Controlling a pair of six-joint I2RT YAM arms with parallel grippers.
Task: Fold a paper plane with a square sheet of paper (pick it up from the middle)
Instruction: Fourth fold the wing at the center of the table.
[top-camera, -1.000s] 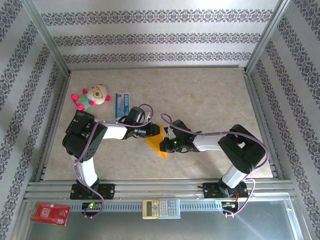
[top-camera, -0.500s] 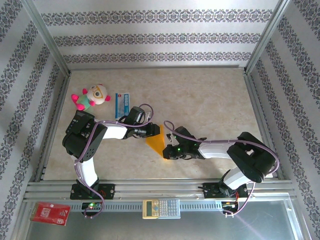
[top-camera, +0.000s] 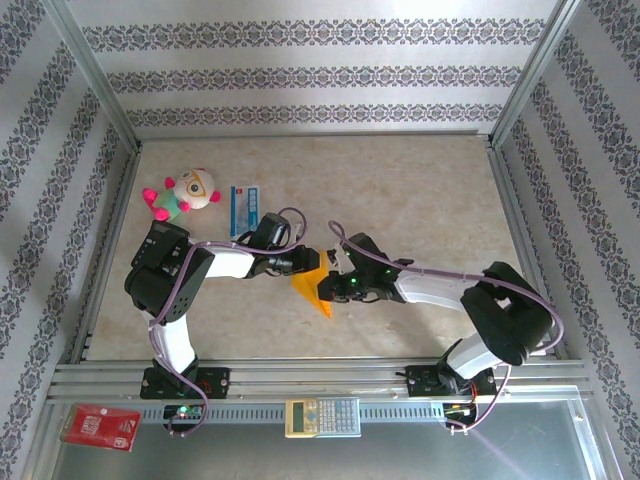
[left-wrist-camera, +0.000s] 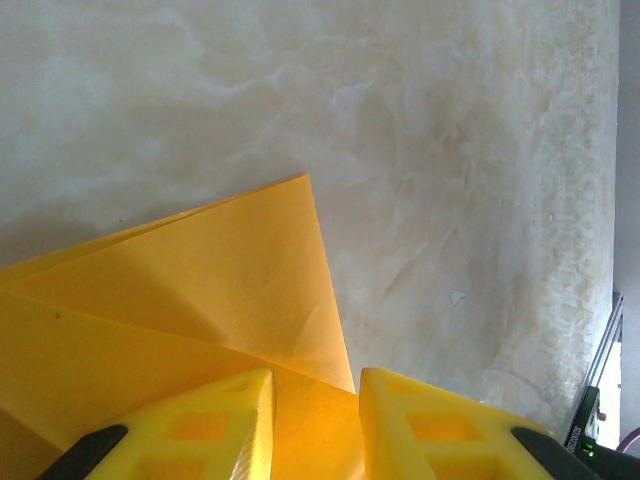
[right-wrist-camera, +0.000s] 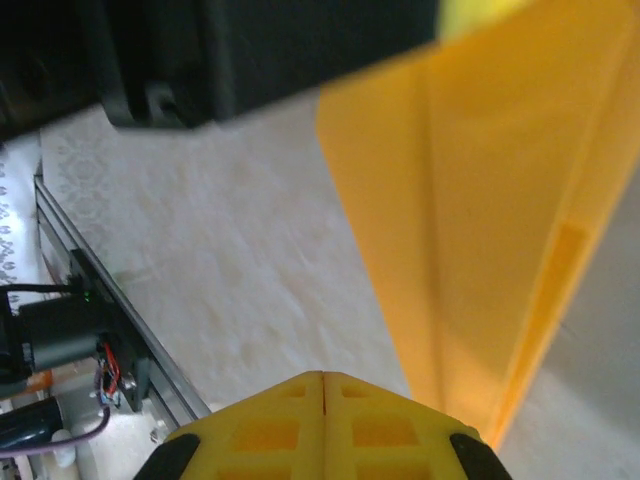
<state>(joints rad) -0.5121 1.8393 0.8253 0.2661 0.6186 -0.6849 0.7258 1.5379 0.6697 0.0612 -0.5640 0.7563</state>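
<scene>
Place: a robot test cell, the kind found in a lab.
Enclosure: patterned wall panels (top-camera: 320, 75) stand at 9, 12 and 3 o'clock, set in bare aluminium posts (top-camera: 95, 75).
Table: a pale marble-look table (top-camera: 420, 190) forms the floor of the cell.
Mounting: a slotted metal rail (top-camera: 320, 378) runs along 6 o'clock. The left arm base (top-camera: 183, 382) and right arm base (top-camera: 450, 380) sit on it, and purple cable (top-camera: 430, 268) loops along the arms.
Props: a plush toy (top-camera: 183, 194) and a blue-and-white packet (top-camera: 245, 209) lie at 10 o'clock. A calculator (top-camera: 322, 416) lies at 6 o'clock and a red packet (top-camera: 99, 427) at 7 o'clock, both on the metal ledge.
</scene>
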